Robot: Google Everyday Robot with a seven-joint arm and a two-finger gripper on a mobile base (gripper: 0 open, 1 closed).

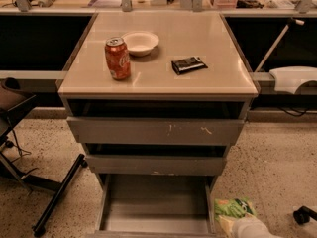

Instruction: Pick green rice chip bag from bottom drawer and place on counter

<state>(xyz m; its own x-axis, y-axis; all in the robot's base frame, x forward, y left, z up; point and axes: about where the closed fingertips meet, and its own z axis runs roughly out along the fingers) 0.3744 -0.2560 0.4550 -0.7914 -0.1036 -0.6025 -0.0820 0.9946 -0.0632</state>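
Observation:
The green rice chip bag (232,208) is at the lower right, outside the cabinet and just right of the bottom drawer's side wall. My gripper (238,222), on the end of the white arm coming in from the bottom edge, is shut on the bag's lower part and holds it off the floor. The bottom drawer (156,207) is pulled open and shows a bare grey floor. The beige counter (198,38) lies above it, far up from the bag.
On the counter stand a red soda can (117,58), a white bowl (140,42) and a flat black packet (188,64). The two upper drawers are slightly open. A black chair base (54,197) is at the left, a white object (294,78) at the right.

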